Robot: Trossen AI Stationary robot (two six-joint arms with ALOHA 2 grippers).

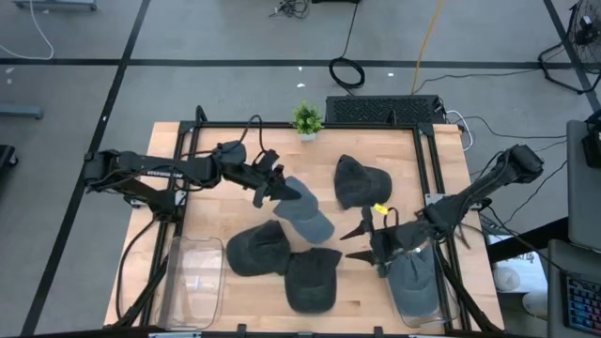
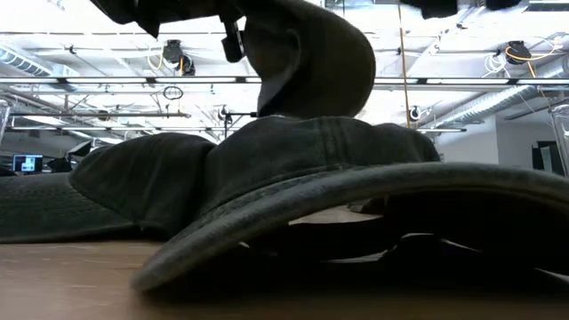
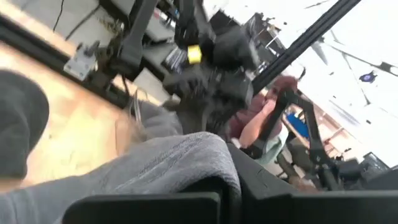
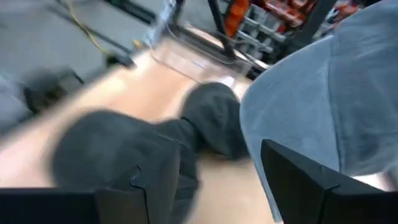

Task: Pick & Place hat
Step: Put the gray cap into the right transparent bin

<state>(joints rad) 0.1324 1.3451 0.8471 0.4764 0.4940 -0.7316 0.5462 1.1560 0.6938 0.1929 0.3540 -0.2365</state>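
Note:
A grey hat (image 1: 306, 216) is held by my left gripper (image 1: 274, 191) above the table's middle; in the low view the grey hat (image 2: 307, 62) hangs high over the dark hats. Three dark hats lie on the table: one (image 1: 258, 249) left of centre, one (image 1: 313, 280) near the near edge, one (image 1: 360, 180) toward the far side. My right gripper (image 1: 360, 242) is open, level with the table, right of the dark hats and touching nothing. Another grey hat (image 1: 413, 280) lies in the right bin. My left gripper is shut on the grey hat's edge (image 1: 287, 191), on the side toward the table's left. The fingers come at it almost level from the left. The cloth (image 3: 186, 163) bulges out between the fingers in the left wrist view. The hat is lifted clear and hangs below the gripper.
A clear bin (image 1: 192, 282) stands at the near left corner, another (image 1: 427, 314) at the near right. A small potted plant (image 1: 306, 119) sits at the far edge. A black frame (image 1: 427, 160) borders the table. A person (image 3: 258, 127) shows beyond the table.

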